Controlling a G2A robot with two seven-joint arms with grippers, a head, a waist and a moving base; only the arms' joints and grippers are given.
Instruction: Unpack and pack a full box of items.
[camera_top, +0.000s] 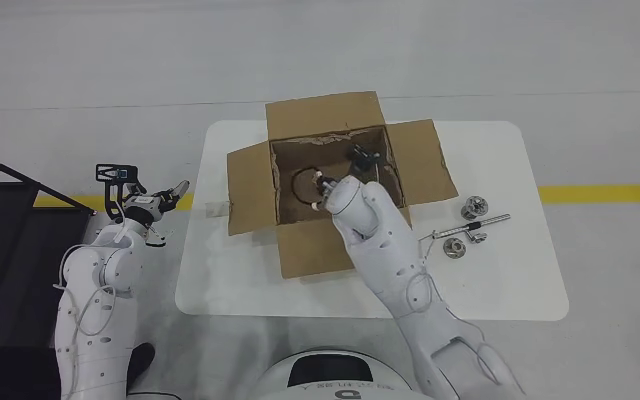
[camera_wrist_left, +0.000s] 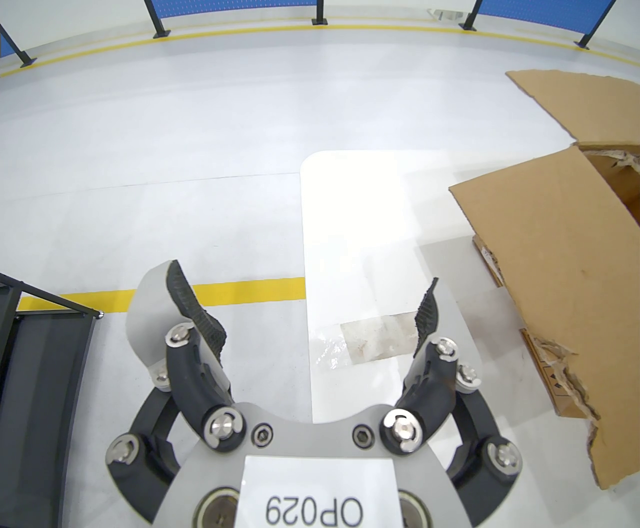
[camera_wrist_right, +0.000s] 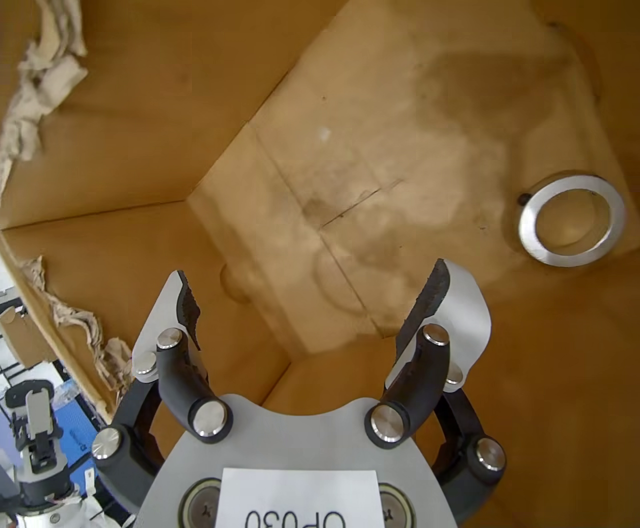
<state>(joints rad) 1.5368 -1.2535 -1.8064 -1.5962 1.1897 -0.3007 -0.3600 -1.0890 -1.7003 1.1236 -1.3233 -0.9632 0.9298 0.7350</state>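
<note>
Left gripper (camera_wrist_left: 303, 272) hangs wide open and empty at the left edge of the white rounded table (camera_top: 500, 285), while the right gripper (camera_wrist_right: 310, 267), also spread wide and empty, sits inside the open brown cardboard box (camera_top: 310, 252), near a silver metal ring (camera_wrist_right: 527, 225) on its floor.

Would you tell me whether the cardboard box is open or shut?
Open: the cardboard box has its flaps spread outward, with the right gripper inside.
</note>
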